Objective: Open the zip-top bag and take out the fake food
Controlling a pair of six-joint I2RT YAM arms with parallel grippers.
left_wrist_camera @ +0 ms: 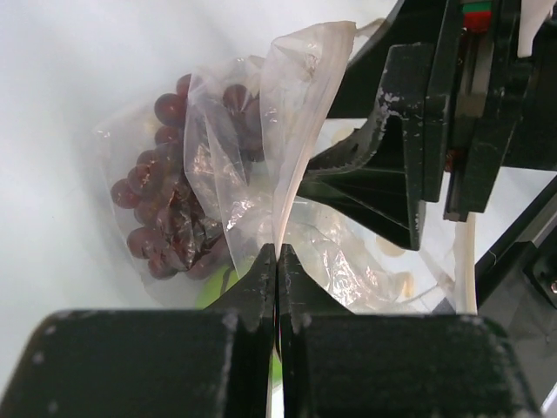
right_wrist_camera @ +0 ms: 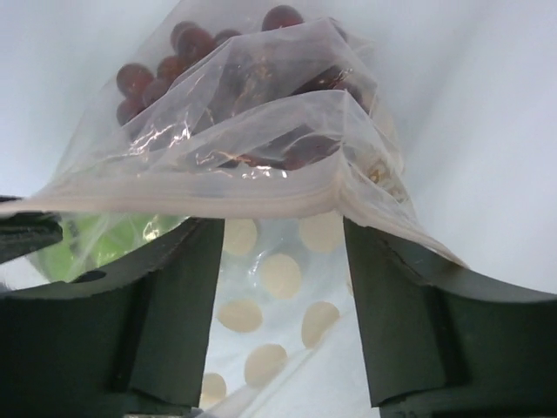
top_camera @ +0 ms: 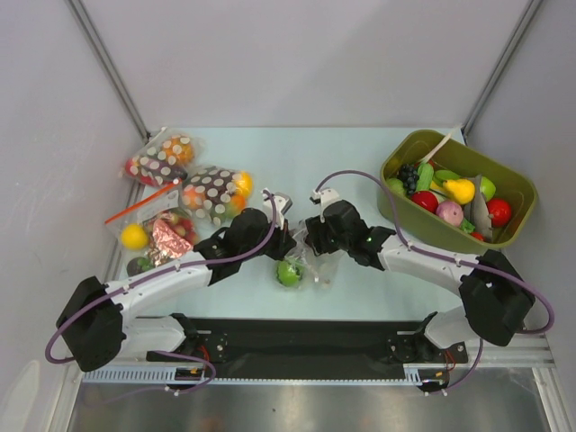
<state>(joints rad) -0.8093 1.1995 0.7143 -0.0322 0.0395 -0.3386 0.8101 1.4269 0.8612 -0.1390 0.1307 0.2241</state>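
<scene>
The clear zip-top bag (top_camera: pixel 310 261) lies at the table's middle between both grippers. It holds a dark purple grape bunch (left_wrist_camera: pixel 170 218) and a green round fruit (top_camera: pixel 289 272). My left gripper (left_wrist_camera: pixel 278 252) is shut on a thin edge of the bag near its mouth, and it shows in the top view (top_camera: pixel 286 238) too. My right gripper (right_wrist_camera: pixel 283 235) is open, its fingers (right_wrist_camera: pixel 183 287) wide apart, with the bag's whitish zip strip (right_wrist_camera: pixel 218 198) lying across the tips. The grapes (right_wrist_camera: pixel 252 87) sit beyond the strip. The yellow and orange-red pieces are visible in the bags at the left and in the bin.
A green bin (top_camera: pixel 517 193) of toy food stands at the back right. Brown white-dotted bags (top_camera: pixel 211 191) and a bag with a red zip strip (top_camera: pixel 148 209) lie at the left. Metal frame posts rise at both back corners.
</scene>
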